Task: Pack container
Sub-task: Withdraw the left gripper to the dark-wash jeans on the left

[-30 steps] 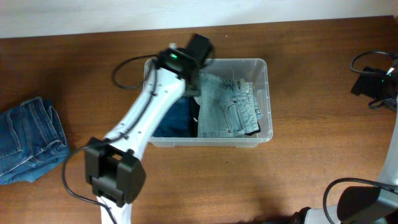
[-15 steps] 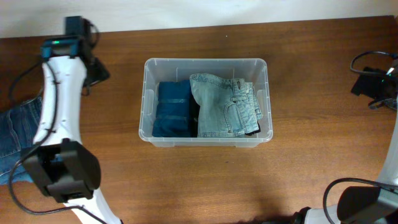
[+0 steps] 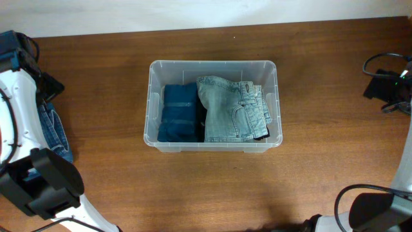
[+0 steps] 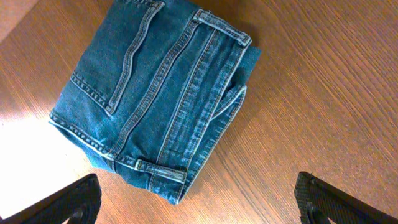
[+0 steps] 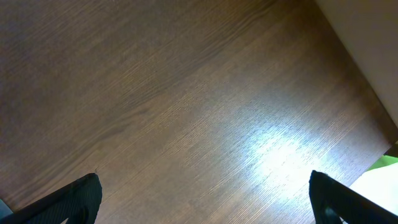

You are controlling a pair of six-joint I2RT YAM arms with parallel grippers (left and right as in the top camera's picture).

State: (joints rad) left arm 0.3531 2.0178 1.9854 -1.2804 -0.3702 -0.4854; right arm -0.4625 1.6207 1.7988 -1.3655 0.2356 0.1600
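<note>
I'm working over a brown wood surface [image 3: 322, 161]. The container [image 3: 212, 63] is sitting mid-surface, well apart from both arms. My left arm [image 3: 13, 109] is reaching out to the far left edge, where a folded pair of blue jeans [image 4: 155, 93] is lying flat, back pocket and belt loops facing up. My left fingers [image 4: 71, 202] are hovering above it, spread wide, touching nothing. My right fingers [image 5: 68, 202] are also standing wide over bare wood at the far right, holding nothing.

Step in hand, as I judge it: picking this pair for packing.
- I'm aiming to come down over the thick folded edge by the waistband, not over one loose layer.
- I'm wanting both tips straddling the whole stack so that closing catches every layer. A shallow pinch is likely letting the fold fall open on the lift.
- I'm planning to lift high enough to clear the rim before swinging right.

The container is looking clear, rectangular and round-cornered, with a thick rim. A dark blue pair [image 3: 179, 115] is filling its left half and a light-wash pair [image 3: 235, 109] its right, slightly overlapping. The floor is looking mostly covered, so this pair is probably going on top.
</note>
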